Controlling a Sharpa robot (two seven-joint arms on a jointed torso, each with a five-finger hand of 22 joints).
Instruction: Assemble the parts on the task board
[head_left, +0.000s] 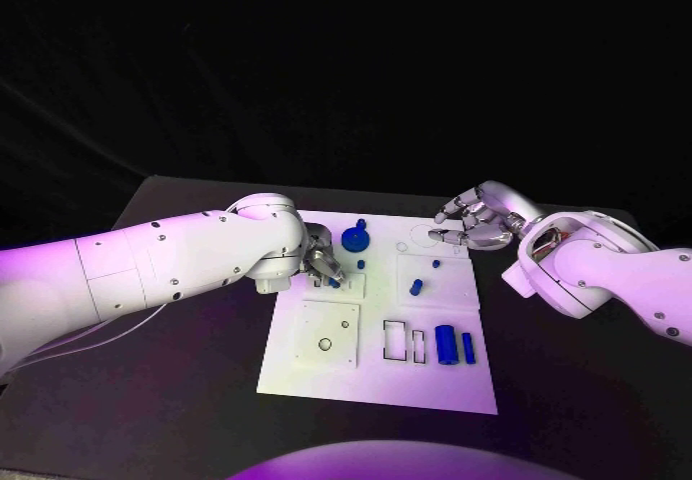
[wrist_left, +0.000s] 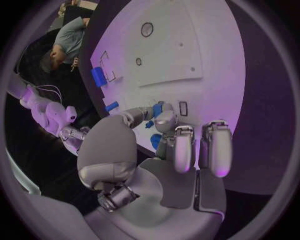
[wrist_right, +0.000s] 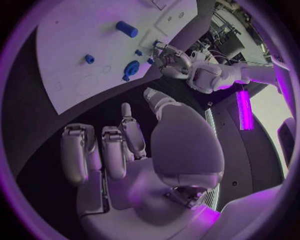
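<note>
Parts of blue plastic are scattered over the task board (head_left: 378, 370), the white plate lying flat in the middle of the black worktop (head_left: 173, 400), so both arms can reach them from either side. The left hand (head_left: 320, 266) is down on the board's far-left area, fingertips pinching a small blue part (head_left: 333, 282) beside a small rectangular slot; I judge it is holding the piece low and close so it can be seated there. A round blue part (head_left: 355, 238) lies just beyond that hand, and 1 short peg (head_left: 415, 287) sits near the board's middle. 2 longer blue pieces, a thick cylinder (head_left: 446, 344) and a thin bar (head_left: 467, 347), lie side by side next to empty rectangular outlines, probably their intended seats. The right hand (head_left: 473, 222) hovers off the board's far-right corner, fingers loosely curled and apart, holding nothing, apparently kept clear while the left hand works.
</note>
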